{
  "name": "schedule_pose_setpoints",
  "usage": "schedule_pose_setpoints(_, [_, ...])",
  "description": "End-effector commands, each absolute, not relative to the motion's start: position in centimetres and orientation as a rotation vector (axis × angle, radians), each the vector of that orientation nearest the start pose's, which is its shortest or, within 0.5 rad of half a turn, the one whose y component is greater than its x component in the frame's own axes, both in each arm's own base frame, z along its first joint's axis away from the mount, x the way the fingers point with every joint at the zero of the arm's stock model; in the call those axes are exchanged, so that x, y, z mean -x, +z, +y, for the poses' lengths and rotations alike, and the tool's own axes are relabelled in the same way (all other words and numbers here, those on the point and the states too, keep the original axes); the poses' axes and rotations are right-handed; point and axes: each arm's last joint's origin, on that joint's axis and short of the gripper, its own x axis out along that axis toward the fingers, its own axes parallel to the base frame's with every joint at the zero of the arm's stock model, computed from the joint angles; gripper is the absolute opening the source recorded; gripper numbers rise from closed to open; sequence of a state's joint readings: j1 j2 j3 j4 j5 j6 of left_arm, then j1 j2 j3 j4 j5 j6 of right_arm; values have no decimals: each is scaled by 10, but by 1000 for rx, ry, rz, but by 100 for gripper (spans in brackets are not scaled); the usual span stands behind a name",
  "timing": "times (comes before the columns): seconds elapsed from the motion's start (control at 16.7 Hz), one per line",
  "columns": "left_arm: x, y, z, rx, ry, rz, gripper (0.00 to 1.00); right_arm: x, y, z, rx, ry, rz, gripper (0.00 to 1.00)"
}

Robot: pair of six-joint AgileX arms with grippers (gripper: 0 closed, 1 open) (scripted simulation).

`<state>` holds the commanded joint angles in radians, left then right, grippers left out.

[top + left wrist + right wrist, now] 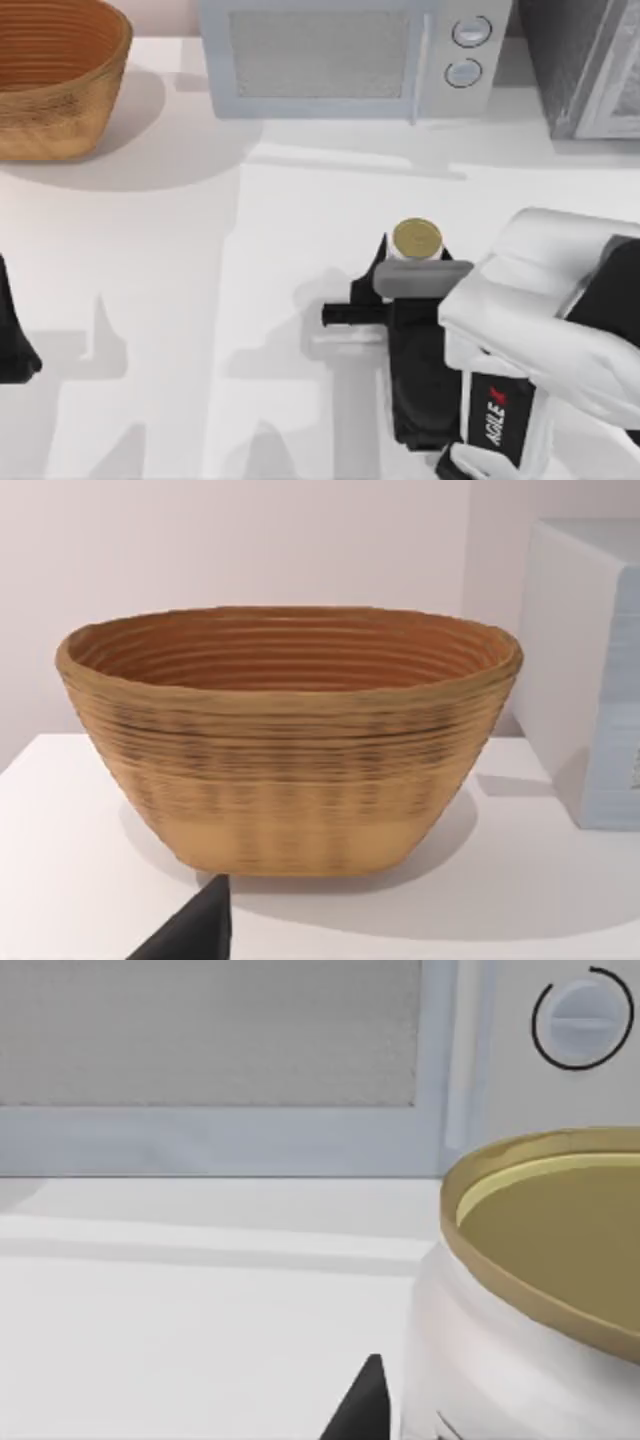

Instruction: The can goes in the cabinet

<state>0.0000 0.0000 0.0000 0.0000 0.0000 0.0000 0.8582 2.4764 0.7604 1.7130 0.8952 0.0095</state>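
Top view, item count:
- 1 can (417, 240), upright on white table (200, 300), centre-right, gold top showing. Right gripper (405, 270) is at the can; 1 dark finger (377, 262) stands at the can's left side, arm body covers the other side. Can't tell if the can is clamped or just bracketed.
- 1 cabinet (580, 70), far right corner at back, speckled grey side, pale framed door; well apart from the can.
- 1 microwave (350, 55), back centre, 2 round knobs, just left of the cabinet.
- 1 woven basket (55, 80), back left corner.
- Left arm (15, 340) at left edge, well apart from the can.

Left wrist view:
- 1 basket (290, 740), brown, ribbed, nothing seen inside.
- 1 corner of microwave (590, 670) beside it.
- 1 dark finger tip (195, 930) at the frame edge; gripper opening can't be told.

Right wrist view:
- 1 can (530, 1290), very near, gold rimmed top, white wall.
- 1 dark fingertip (362, 1405) just beside the can wall; contact unclear.
- 1 microwave door (220, 1060) behind, 1 knob (585, 1018) in sight.
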Motion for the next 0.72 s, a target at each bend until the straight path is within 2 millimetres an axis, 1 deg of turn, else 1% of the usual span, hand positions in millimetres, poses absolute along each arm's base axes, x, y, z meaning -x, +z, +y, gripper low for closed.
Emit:
schedule_pose_setpoints(0.18, [-106,160,-1,0,0,0,100,-241,11,247,-1,-9,-6,2])
schedule_pose_setpoints(0.24, [-106,160,-1,0,0,0,100,-241,11,247,-1,-9,-6,0])
schedule_pose_setpoints(0.72, [-106,160,-1,0,0,0,100,-240,10,247,-1,-6,-5,0])
